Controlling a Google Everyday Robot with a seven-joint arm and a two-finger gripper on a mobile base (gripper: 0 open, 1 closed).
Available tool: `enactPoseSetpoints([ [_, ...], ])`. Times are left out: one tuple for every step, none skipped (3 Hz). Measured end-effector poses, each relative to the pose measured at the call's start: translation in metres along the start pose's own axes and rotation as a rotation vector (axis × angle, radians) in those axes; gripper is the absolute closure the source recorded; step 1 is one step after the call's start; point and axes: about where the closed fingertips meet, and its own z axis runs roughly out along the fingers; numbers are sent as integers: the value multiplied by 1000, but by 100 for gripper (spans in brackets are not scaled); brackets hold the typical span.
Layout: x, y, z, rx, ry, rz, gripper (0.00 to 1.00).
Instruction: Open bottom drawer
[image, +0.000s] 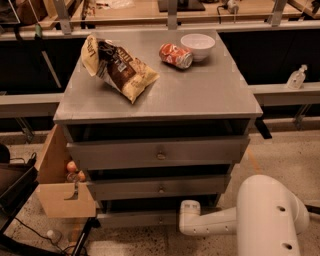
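Observation:
The grey three-drawer cabinet (160, 95) fills the middle of the camera view. The bottom drawer (135, 219) is the slim grey front at floor level, with a small round knob (160, 218) at its centre. My white arm (260, 215) comes in from the lower right. Its wrist end lies against the bottom drawer's front, just right of the knob. The gripper (183, 216) is at that end, mostly hidden by the wrist. The middle drawer (160, 188) and the top drawer (160, 154) sit above.
On the cabinet top lie a chip bag (120, 70), a red can on its side (176, 55) and a white bowl (198, 46). A cardboard box (62, 192) stands against the cabinet's left side. A spray bottle (296, 77) sits on a ledge at the right.

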Motion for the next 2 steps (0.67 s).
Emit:
enactPoseSetpoints([
  [0, 0, 0, 0, 0, 0, 0],
  [1, 0, -6, -11, 1, -5, 0],
])
